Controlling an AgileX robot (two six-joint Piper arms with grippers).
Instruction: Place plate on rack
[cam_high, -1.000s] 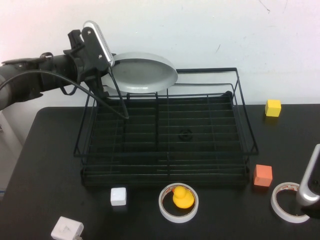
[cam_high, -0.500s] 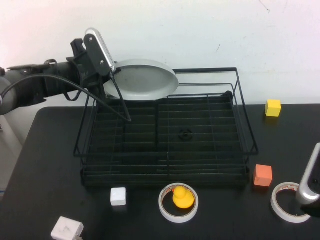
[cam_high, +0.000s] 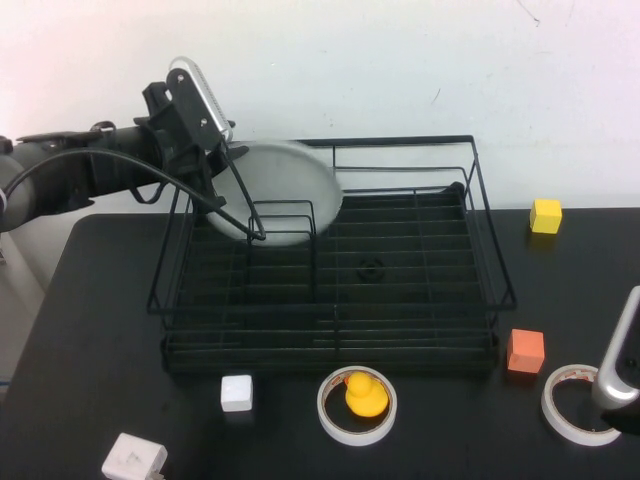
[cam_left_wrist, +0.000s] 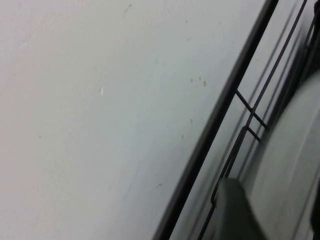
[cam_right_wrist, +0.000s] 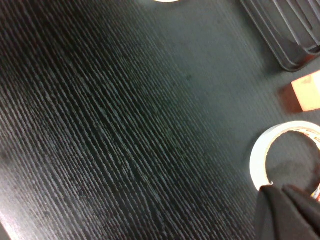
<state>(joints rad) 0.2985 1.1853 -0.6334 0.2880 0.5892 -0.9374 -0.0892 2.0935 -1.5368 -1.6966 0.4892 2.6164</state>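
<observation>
The light-grey plate (cam_high: 285, 195) leans tilted inside the back-left corner of the black wire rack (cam_high: 490, 230), its lower edge down among the wires. My left gripper (cam_high: 222, 160) hovers at the rack's back-left rail, right by the plate's upper left rim. In the left wrist view the left gripper (cam_left_wrist: 277, 210) has its fingers (cam_left_wrist: 235, 205) partly open, with the plate's face (cam_left_wrist: 295, 150) across the gap and the rack rail (cam_left_wrist: 225, 105) beside it. My right gripper (cam_high: 625, 415) is shut and empty at the table's front right, over a tape ring (cam_right_wrist: 260, 155).
A yellow duck (cam_high: 366, 393) sits inside a tape ring (cam_high: 330, 415) in front of the rack. A white cube (cam_high: 237, 392), a white block (cam_high: 133, 460), an orange cube (cam_high: 525, 351) and a yellow cube (cam_high: 546, 216) lie around it. A second tape ring (cam_high: 565, 410) lies front right.
The plate has dropped from level above the back rail to a steep tilt inside the rack. The left gripper has barely moved. The right arm has not moved.
</observation>
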